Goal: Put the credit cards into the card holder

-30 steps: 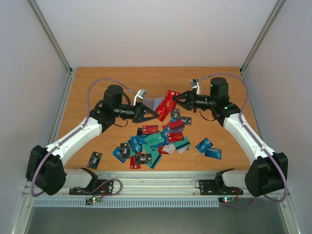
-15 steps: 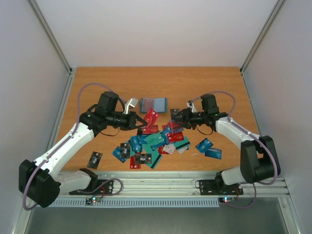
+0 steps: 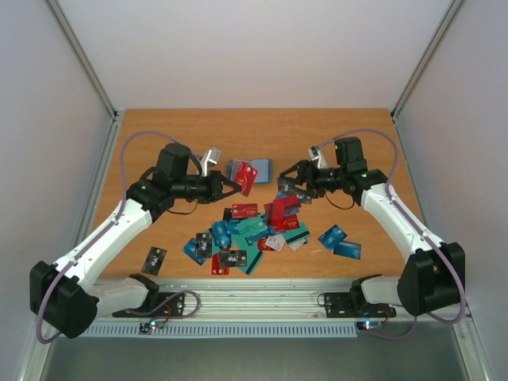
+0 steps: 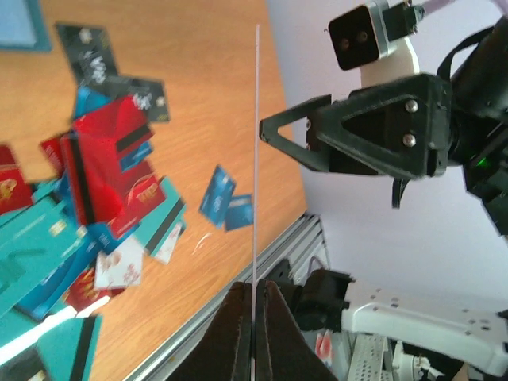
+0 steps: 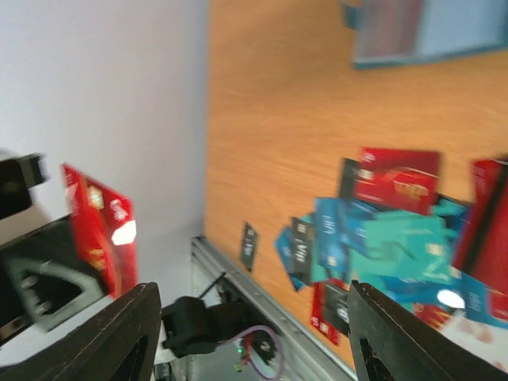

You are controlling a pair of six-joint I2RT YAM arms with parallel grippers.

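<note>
Centre of the overhead view, my left gripper pinches a red card overlapping the card holder; its wrist camera shows only the card's edge. My right gripper stands wide, up-right of the heaped credit cards.

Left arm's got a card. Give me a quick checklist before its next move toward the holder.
1. Left gripper shut on thin red plastic card: ok.
2. Right gripper open and empty: ok.
3. Dull teal-blue folding card holder lying flat on wooden table: ok.
4. Card overlaps holder in top view; its height above it: cannot tell.
5. Holder's slot exposed: cannot tell.
6. Grippers apart from each other: ok.
</note>
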